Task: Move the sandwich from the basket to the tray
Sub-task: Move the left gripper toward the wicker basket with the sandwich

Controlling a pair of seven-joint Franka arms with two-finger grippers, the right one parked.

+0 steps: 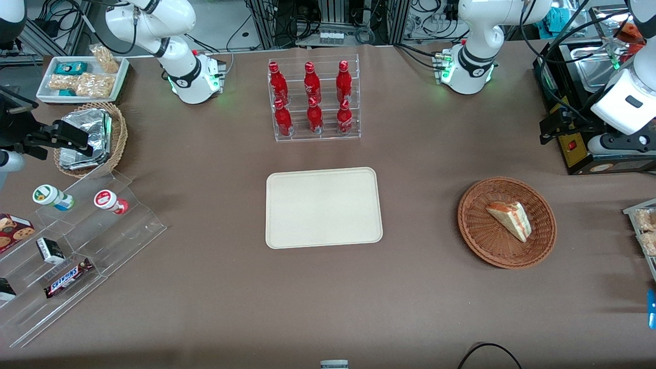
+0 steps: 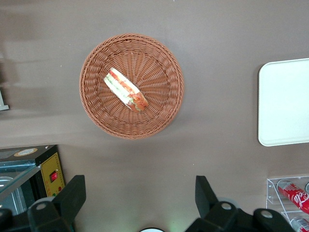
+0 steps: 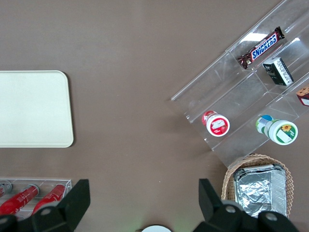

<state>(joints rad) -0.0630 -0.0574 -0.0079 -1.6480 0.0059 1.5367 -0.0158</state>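
Observation:
The sandwich [image 1: 510, 219] [image 2: 126, 90], a white wedge with red and green layers, lies in the shallow reddish-brown basket [image 1: 471, 225] [image 2: 96, 116] toward the working arm's end of the table. The cream tray [image 1: 323, 207] [image 2: 285, 101] [image 3: 34, 108] sits bare at mid-table. My gripper [image 1: 556, 128] [image 2: 139, 193] hangs high over the brown cloth, farther from the front camera than the basket. It is open, and nothing is between its black fingers [image 2: 72, 193].
A clear rack of red bottles [image 1: 313, 100] stands farther back than the tray. A black appliance with a red switch [image 1: 574, 148] [image 2: 48, 169] sits beside my gripper. At the parked arm's end are an acrylic stepped shelf [image 1: 77, 241], a tan foil-packet basket [image 1: 92, 138] and a white snack tray [image 1: 82, 77].

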